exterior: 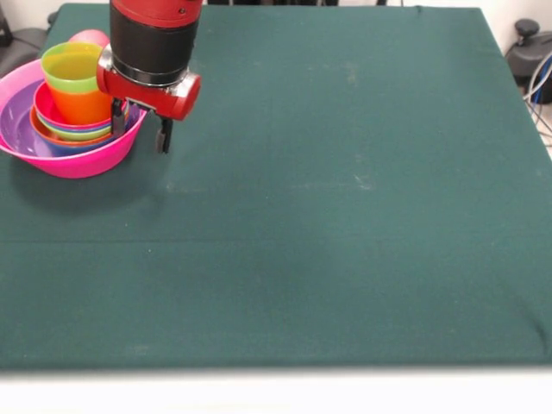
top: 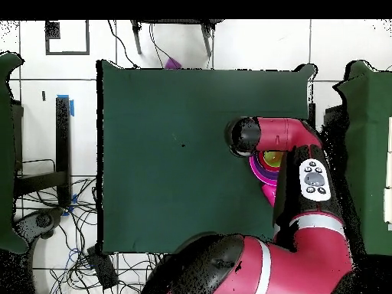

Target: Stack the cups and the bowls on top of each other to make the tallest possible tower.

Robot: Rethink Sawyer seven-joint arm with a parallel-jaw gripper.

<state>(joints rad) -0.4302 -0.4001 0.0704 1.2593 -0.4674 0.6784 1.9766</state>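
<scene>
The tower stands at the table's far left in the front view. A huge pink bowl (exterior: 82, 162) holds a purple bowl (exterior: 19, 121) and a nest of smaller bowls (exterior: 73, 131): orange, blue, lime green, red-pink. An orange cup (exterior: 82, 105) sits in them with a lime green cup (exterior: 71, 67) nested in it. Behind peeks a pink rounded piece (exterior: 89, 37), mostly hidden. My gripper (exterior: 140, 128) hangs open at the pink bowl's right rim, one finger over the bowl and the other finger (exterior: 164, 136) outside it. In the overhead view the arm (top: 306, 180) covers most of the tower (top: 264, 164).
The green cloth table (exterior: 345, 216) stretches wide to the right of the tower and toward the near edge. Black gear and cables (exterior: 528, 43) sit off the table's far right corner. The tower is close to the table's left edge.
</scene>
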